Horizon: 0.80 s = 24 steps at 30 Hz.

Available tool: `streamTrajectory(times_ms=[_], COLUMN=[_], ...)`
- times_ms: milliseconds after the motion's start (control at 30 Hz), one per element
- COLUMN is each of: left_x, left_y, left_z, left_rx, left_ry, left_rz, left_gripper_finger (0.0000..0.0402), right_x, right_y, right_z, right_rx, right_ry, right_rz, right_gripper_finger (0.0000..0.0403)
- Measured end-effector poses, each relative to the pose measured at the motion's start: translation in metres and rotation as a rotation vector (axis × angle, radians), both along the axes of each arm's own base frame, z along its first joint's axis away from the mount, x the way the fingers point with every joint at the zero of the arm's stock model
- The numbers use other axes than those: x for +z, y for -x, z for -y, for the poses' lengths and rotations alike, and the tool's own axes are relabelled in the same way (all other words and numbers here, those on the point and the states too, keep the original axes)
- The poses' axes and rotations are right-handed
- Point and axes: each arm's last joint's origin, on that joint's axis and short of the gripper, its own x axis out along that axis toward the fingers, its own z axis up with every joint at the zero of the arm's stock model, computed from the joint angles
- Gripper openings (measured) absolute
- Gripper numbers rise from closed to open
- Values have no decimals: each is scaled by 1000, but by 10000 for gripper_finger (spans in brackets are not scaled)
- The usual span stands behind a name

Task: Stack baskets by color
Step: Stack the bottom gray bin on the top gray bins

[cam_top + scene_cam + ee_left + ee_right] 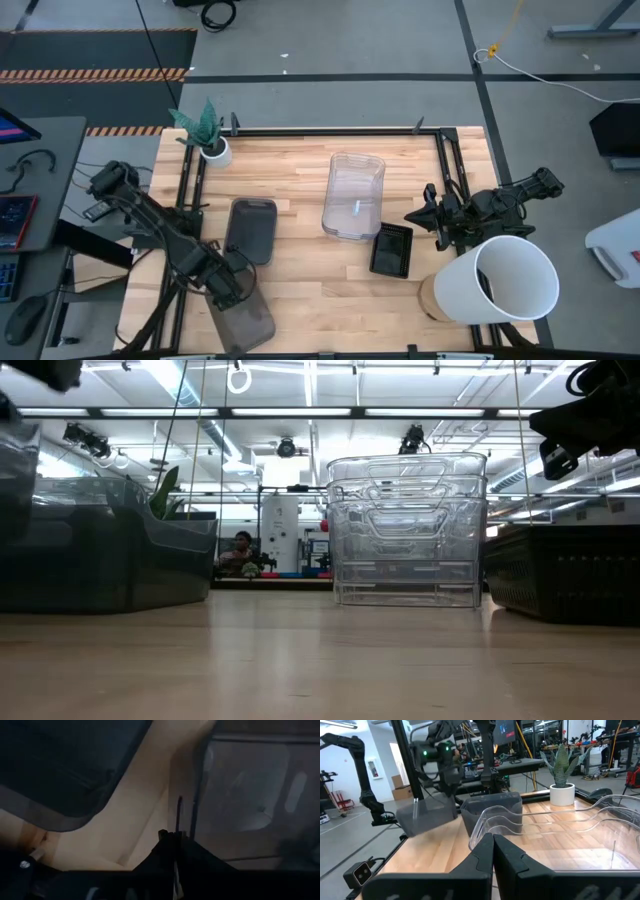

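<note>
My left gripper (228, 288) is shut on a smoky grey basket (247, 318) at the table's near left; it also shows in the right wrist view (427, 815). A second smoky grey basket (250, 230) stands on the wood just beyond it. A nested stack of clear baskets (353, 195) stands on its base mid-table. To its near right is a black perforated basket (391, 249). My right gripper (410, 215) waits shut at the table's right, level, to the right of the clear stack (560, 835), holding nothing. My left gripper pinches the held basket's wall at its rim (192, 807) between its two fingers, at the end toward the table's far side. The fingers come from above, pointing down. The basket hangs tilted below them (427, 815), lifted off the table.
A big white bucket (505, 282) stands upright at the near right corner. A small white plant pot (214, 151) stands at the far left. A black frame (330, 130) runs along the far and side edges. Bare wood lies between the grey baskets and the clear stack.
</note>
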Motion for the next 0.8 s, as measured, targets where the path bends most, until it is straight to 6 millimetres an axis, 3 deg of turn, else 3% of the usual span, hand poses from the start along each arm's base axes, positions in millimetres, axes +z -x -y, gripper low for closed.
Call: streamTrajectory(times_ms=[200, 467, 667, 800], left_x=[35, 87, 119, 122], left_y=[-4, -18, -29, -34], left_z=[-10, -31, -62, -89], left_rx=[21, -24, -43, -74], left_ry=[37, -106, -271, -401], left_rz=[67, 250, 313, 261], left_gripper_finger=[5, 6, 6, 7], right_x=[0, 0, 0, 0], right_y=[0, 0, 0, 0], right_z=[0, 0, 0, 0], right_rx=[-1, 0, -1, 0], right_ry=[0, 0, 0, 0], right_rz=[0, 1, 1, 1], right_gripper_finger=[16, 16, 16, 16])
